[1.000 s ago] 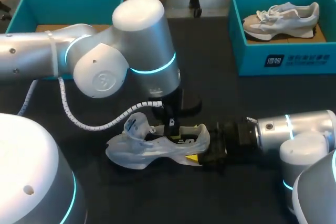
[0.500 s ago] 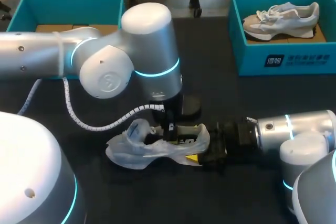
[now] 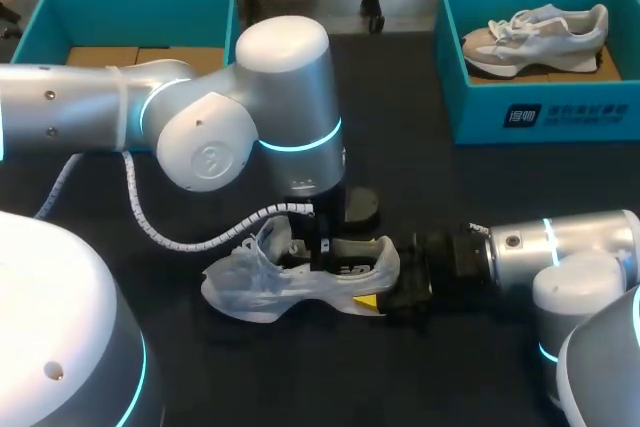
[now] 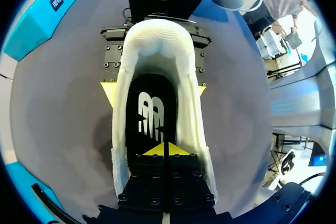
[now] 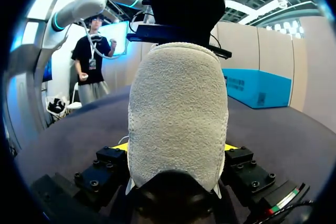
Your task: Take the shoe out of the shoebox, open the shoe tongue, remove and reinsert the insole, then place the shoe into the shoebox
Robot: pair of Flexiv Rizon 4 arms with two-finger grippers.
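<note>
This looks like a robotics lab or demonstration space, not a home or a shop. Two silver jointed arms with glowing blue rings, the left arm (image 3: 200,127) and the right arm (image 3: 560,247), reach over a plain dark table (image 3: 420,197). A coiled cable (image 3: 135,207) hangs from the left arm. The goods are staged props: a white shoe (image 3: 300,282) on the table and two teal boxes, the left shoebox (image 3: 130,12) and the right shoebox (image 3: 540,112), which holds a second shoe (image 3: 535,37).

On dark table (image 3: 420,187), white shoe (image 3: 290,282). Down in its opening, left gripper (image 3: 322,257); against its heel, right gripper (image 3: 386,293); well behind its heel, teal shoebox (image 3: 560,112).
</note>
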